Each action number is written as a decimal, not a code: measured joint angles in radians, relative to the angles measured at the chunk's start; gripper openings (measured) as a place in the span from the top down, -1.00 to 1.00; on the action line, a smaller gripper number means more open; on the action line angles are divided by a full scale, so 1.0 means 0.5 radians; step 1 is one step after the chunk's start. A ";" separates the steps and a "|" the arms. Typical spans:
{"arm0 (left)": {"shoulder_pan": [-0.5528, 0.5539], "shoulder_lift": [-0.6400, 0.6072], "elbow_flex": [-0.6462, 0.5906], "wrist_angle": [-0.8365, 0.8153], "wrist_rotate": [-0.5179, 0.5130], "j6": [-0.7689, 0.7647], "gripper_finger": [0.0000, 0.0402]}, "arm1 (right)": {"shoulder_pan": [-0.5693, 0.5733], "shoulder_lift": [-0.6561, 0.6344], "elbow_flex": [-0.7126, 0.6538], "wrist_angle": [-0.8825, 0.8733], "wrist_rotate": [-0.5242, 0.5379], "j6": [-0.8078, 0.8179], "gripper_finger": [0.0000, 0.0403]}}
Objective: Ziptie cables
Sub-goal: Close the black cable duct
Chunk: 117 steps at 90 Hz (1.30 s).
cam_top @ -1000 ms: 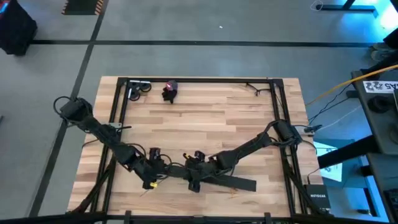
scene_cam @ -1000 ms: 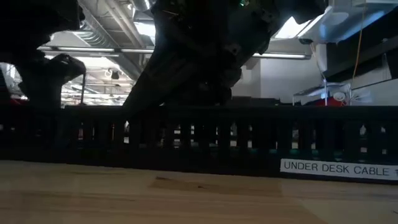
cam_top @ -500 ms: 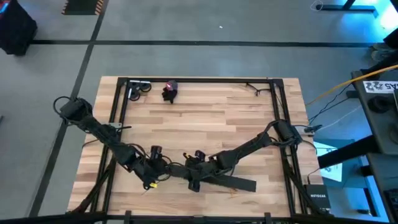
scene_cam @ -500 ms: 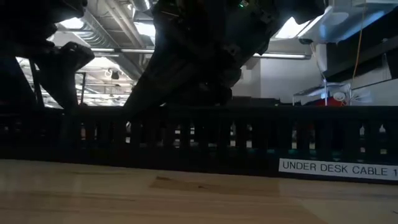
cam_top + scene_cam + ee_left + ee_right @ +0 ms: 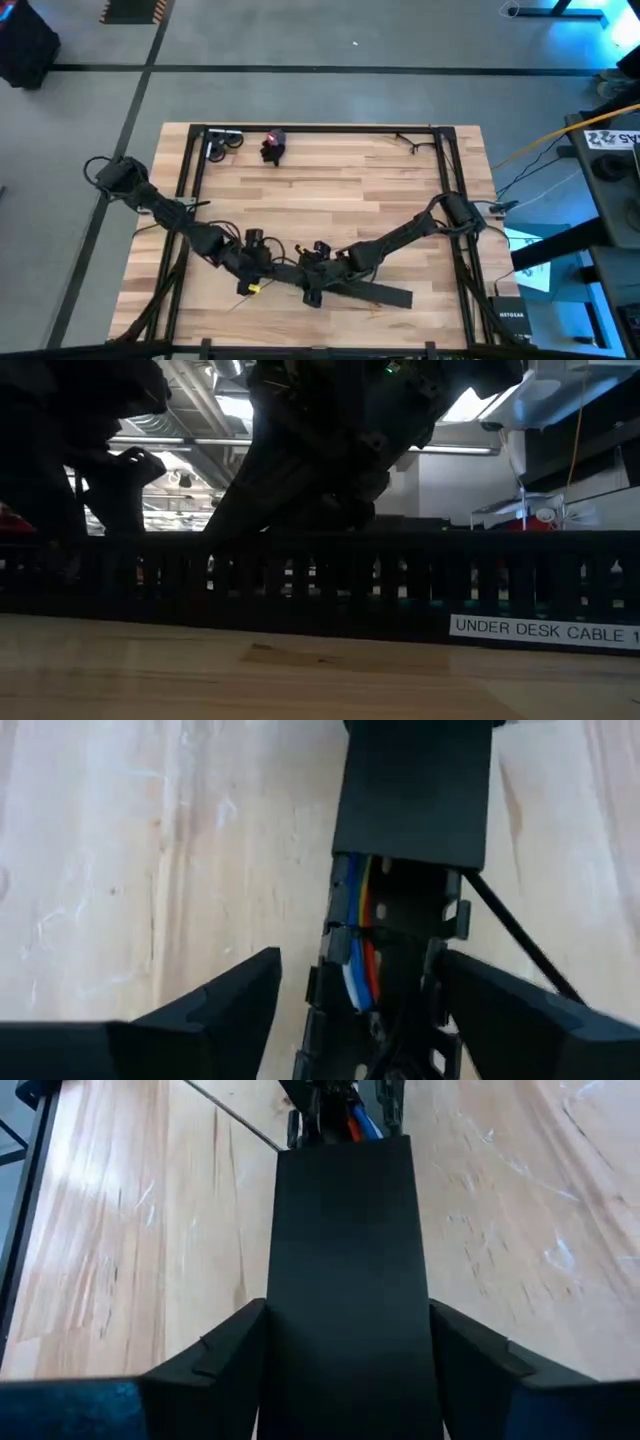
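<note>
Black bar [image 5: 345,1230] update, anyone else watching this? The left pincer [image 5: 360,960] is sliding along the bar toward the right pincer [image 5: 347,1308]. It was sitting a bit further out a second ago, and now it's hovering right over the bar's open end. The right one isn't budging at all. / user_a

Yep, seeing it too. The left pincer's fingers [image 5: 230,990] are standing apart, straddling the bar's end without squeezing anything. The cables [image 5: 355,945], blue, white and reddish, are lying inside the bar's slotted channel right between those fingers. The right pincer is looking clamped on the bar's solid stretch, just beside that end, fingers pressing both sides. I'm guessing it's pinning the bar while the left lines up on the bundle. / user_a's buddy, user_b

So no tie going on yet? / user_a

Not that I'm seeing. A thin dark strip [image 5: 510,935] is running off beside the bar's end, maybe a zip tie, but I can't tell. Nothing's looping the wires. / user_b

And the setting? / user_a

The bar is lying on a pale wooden tabletop [image 5: 330,190], scuffed near it, with small dark bits [image 5: 272,146] sitting well apart from the bar at the far edge. Grey floor [image 5: 300,40] is showing beyond, and ceiling beams and lights are glowing behind the bar's label [image 5: 540,630]. / user_b
</note>
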 joint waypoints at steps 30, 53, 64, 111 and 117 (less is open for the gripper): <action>-0.079 0.089 -0.007 0.009 0.072 0.002 -0.23 | -0.001 0.001 0.002 0.015 -0.005 -0.015 -0.11; -0.092 0.131 -0.120 0.243 0.096 -0.102 -0.21 | -0.002 0.001 0.001 0.013 -0.014 -0.030 -0.11; -0.105 0.128 -0.202 0.425 0.120 -0.159 -0.21 | 0.000 0.002 -0.004 0.065 -0.020 -0.055 -0.11; -0.046 0.145 -0.335 0.935 0.184 -0.130 -0.20 | -0.097 0.102 0.060 0.337 -0.148 -0.201 -0.11; -0.049 0.151 -0.336 0.961 0.175 -0.111 -0.20 | -0.102 0.106 0.074 0.338 -0.138 -0.225 -0.11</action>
